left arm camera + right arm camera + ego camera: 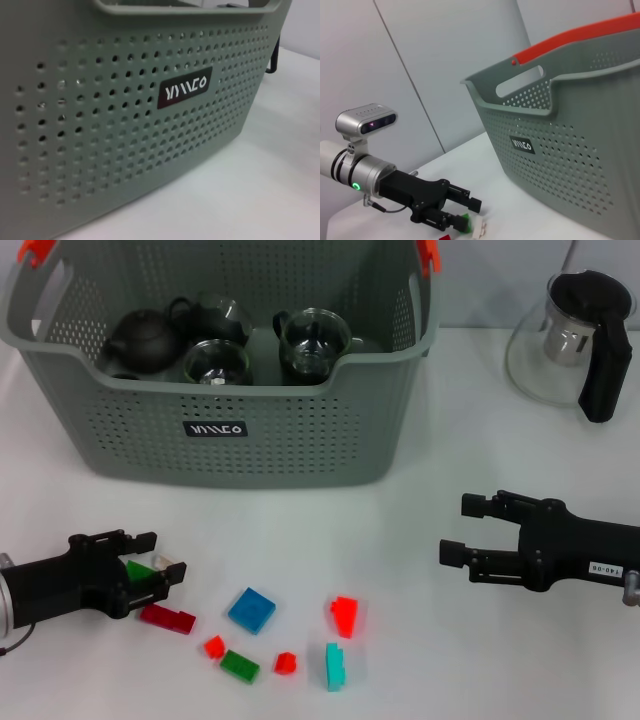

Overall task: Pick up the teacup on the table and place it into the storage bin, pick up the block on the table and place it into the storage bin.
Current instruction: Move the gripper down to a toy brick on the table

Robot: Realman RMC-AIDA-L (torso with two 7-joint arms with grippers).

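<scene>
The grey perforated storage bin (300,455) (125,150) (565,165) stands at the back of the white table. Inside it are two glass teacups (216,362) (312,340) beside a dark teapot (145,340). I see no teacup on the table itself. My left gripper (152,562) (469,215) lies low at the front left, open, with a green block (139,570) (465,221) between its fingers and a small pale piece (162,562) at their tips. My right gripper (462,530) hovers at the right, open and holding nothing.
Loose blocks lie along the front: dark red (167,618), blue (251,609), red (344,615), teal (335,665), green (240,666) and two small red ones. A glass teapot with a black handle (575,340) stands at the back right.
</scene>
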